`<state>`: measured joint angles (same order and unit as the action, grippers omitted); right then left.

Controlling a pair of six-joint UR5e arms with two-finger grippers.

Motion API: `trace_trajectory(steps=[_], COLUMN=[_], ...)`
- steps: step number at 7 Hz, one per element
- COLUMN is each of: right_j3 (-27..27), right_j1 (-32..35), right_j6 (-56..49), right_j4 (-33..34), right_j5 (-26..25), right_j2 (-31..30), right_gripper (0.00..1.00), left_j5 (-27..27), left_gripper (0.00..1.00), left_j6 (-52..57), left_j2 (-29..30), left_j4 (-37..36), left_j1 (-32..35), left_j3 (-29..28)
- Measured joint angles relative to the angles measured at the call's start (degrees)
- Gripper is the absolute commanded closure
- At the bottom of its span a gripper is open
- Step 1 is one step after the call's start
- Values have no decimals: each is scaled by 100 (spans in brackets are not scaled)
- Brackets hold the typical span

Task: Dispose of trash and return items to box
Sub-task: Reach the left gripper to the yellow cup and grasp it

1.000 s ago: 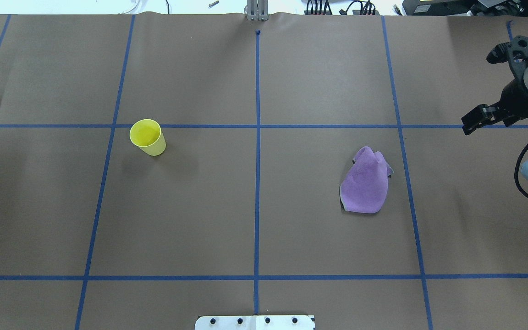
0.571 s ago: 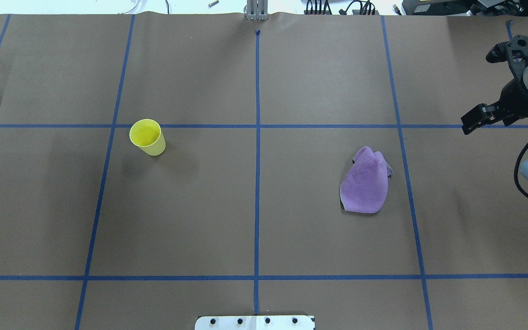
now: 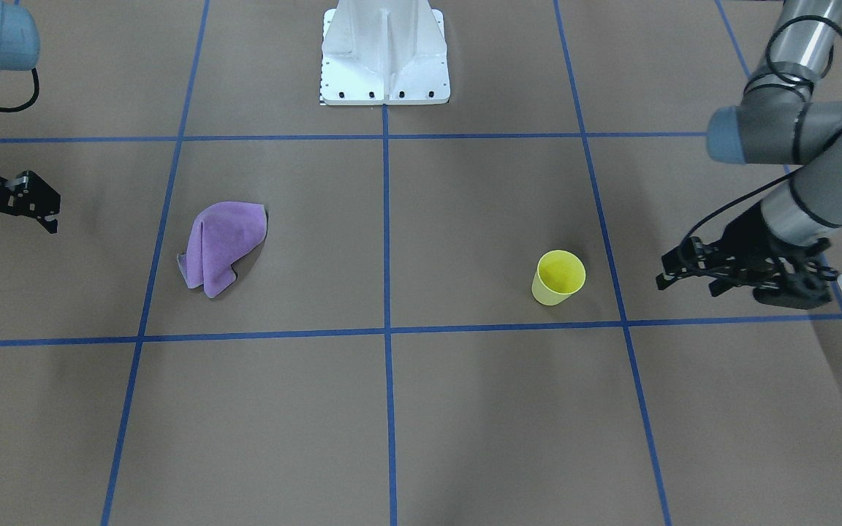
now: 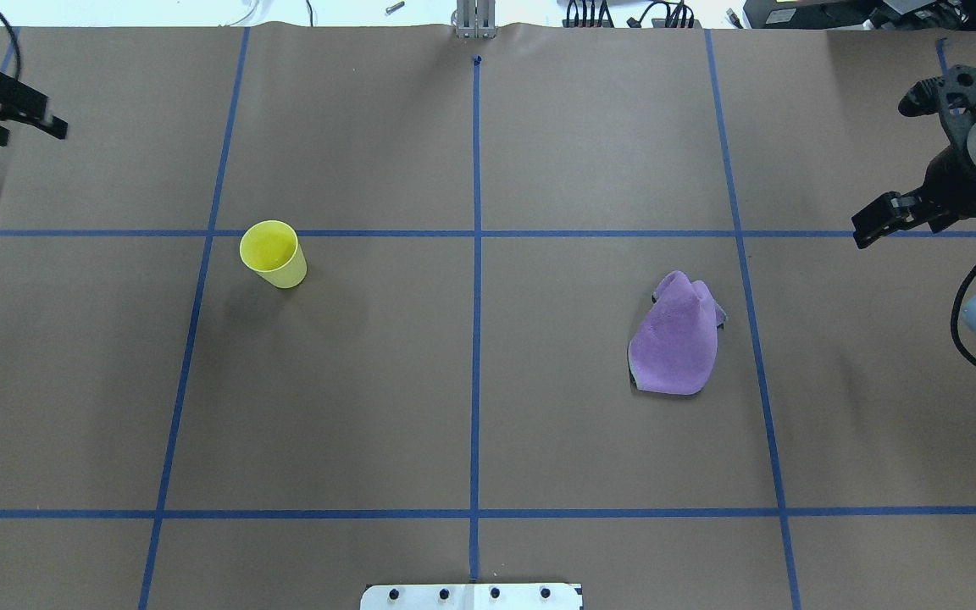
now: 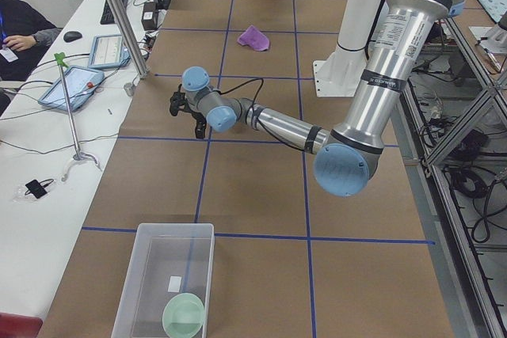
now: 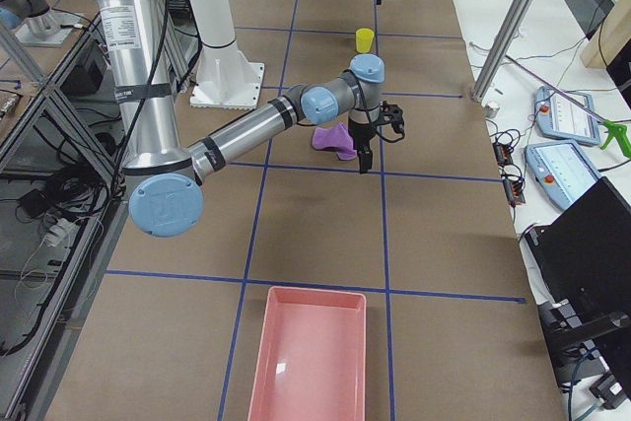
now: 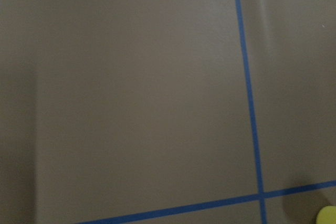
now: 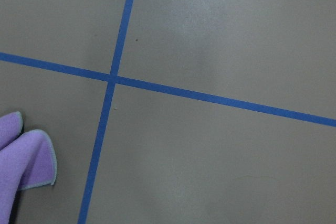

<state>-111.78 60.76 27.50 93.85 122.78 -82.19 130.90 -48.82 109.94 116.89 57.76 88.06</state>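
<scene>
Standing at the left end of the bench [image 4: 471, 407], the box [image 5: 131, 290] held the bowl [image 5: 184, 316]. The purple cloth [image 4: 676, 339] lay right of centre; the yellow cup [image 4: 273, 252] stood upright left of centre. Left gripper [image 3: 684, 285] and right gripper [image 4: 884, 174] hovered released, empty.

Brown-papered table [image 4: 590, 440] split into squares by blue tape lines [image 4: 475, 339]. Off to one side there's a white desk [image 5: 32, 156] with tablets [image 5: 70, 86], a keyboard [image 5: 108, 5] and a mouse [image 5: 73, 36]. Lighting's pretty even, with soft shadows.
</scene>
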Motion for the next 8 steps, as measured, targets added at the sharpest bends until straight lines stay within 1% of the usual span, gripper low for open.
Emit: trace_trajectory(steps=[1, 2, 3, 4, 5, 8], right_j3=[-1, -1, -1, -1, -1, 6], right_j1=[2, 3, 0, -2, -1, -2], right_j6=[-1, -3, -1, 0, 1, 1], right_j4=[0, -2, -2, -3, 0, -6], right_j5=[0, 0, 0, 0, 0, -6], right_j2=[-4, -6, -7, -6, -2, 1], right_gripper=[0, 0, 0, 0, 0, 0], left_j5=[-356, -525, -573, -576, -580, -585], left_gripper=[3, 7, 34, 90, 100, 100], left_j6=[-316, -454, -503, -518, -520, -521], left_j2=[134, 227, 272, 293, 300, 305], left_j4=[-2, -5, -8, -8, -9, -5], left_j1=[-454, -708, -812, -848, -860, -863], left_j3=[-8, -14, -5, -1, -11, 41])
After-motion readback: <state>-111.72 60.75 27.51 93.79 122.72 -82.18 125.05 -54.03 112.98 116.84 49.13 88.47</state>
